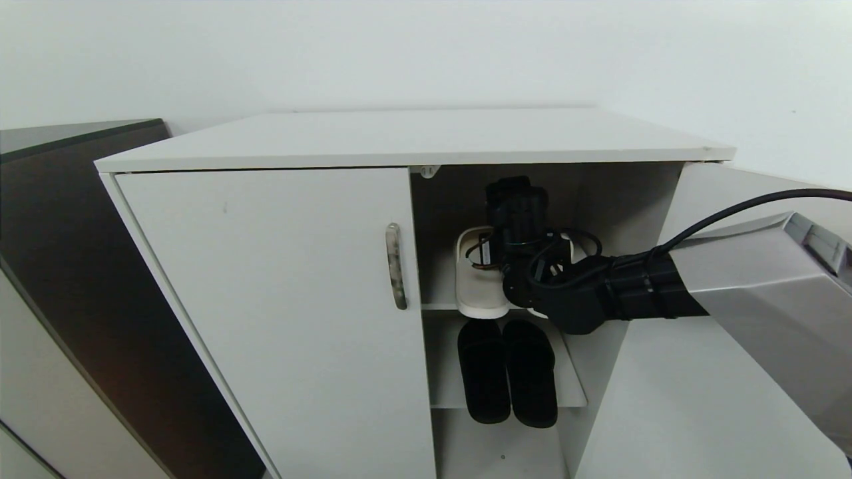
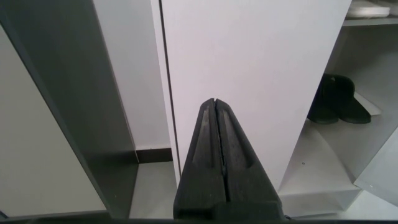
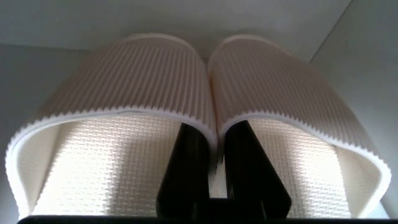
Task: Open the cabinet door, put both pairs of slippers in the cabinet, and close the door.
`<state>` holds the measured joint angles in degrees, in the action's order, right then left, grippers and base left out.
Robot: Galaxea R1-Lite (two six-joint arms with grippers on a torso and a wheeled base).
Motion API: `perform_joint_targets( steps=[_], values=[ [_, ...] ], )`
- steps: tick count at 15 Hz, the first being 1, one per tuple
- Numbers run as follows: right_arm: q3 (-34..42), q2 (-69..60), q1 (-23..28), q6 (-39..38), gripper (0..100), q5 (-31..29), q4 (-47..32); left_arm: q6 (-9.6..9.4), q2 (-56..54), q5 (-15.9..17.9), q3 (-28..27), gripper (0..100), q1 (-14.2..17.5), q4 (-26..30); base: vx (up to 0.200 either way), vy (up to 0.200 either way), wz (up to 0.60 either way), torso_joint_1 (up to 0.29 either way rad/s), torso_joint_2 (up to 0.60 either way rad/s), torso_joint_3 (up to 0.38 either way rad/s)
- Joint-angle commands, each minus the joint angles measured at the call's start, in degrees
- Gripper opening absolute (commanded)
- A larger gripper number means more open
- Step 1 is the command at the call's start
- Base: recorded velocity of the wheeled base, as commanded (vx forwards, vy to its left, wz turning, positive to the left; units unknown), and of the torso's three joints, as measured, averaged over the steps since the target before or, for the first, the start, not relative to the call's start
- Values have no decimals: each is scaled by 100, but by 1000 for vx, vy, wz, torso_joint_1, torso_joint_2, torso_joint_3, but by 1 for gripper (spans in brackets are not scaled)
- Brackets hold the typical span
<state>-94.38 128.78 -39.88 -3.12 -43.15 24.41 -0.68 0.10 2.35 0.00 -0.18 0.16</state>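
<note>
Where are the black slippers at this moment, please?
In the head view, the black slippers lie side by side on a shelf in the cabinet's open right half, directly beneath the shelf holding the white slippers.

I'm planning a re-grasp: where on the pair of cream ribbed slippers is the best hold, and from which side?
Probably the two adjoining inner strap edges of the cream ribbed slippers, pinched together from the heel side, one finger in each opening: the straps arch open there and touch. The right gripper sits so.
</note>
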Motion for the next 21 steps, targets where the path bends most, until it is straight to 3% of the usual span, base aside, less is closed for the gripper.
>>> perform_joint_targets(
  steps=[1, 4, 5, 8, 14, 19, 20, 21],
  values=[
    [-1, 15, -3, -13, 0, 0, 3, -2, -1, 2, 0, 0, 1, 2, 0, 0, 0, 0, 0, 0],
    [7, 15, -3, -13, 0, -9, 3, 16, -1, -7, 0, 0, 1, 2, 0, 0, 0, 0, 0, 0],
    [7, 15, -3, -13, 100, 0, 3, 16, -1, -7, 0, 0, 1, 2, 0, 0, 0, 0, 0, 0],
    [315, -239, -108, -13, 100, -35, 12, 16, -1, -7, 0, 0, 1, 2, 0, 0, 0, 0, 0, 0],
    [2108, -1804, -741, -22, 100, -237, 91, 16, -1, -7, 0, 0, 1, 2, 0, 0, 0, 0, 0, 0],
    [3725, -2560, -1049, -22, 100, -185, 1154, 16, -1, -7, 0, 0, 1, 2, 0, 0, 0, 0, 0, 0],
    [3918, -2613, -1101, -4, 0, -176, 1374, 16, -1, -7, 0, 0, 1, 2, 0, 0, 0, 0, 0, 0],
    [3998, -2621, -1163, 40, 0, -176, 1435, 16, -1, -7, 0, 0, 1, 2, 0, 0, 0, 0, 0, 0]
  ],
)
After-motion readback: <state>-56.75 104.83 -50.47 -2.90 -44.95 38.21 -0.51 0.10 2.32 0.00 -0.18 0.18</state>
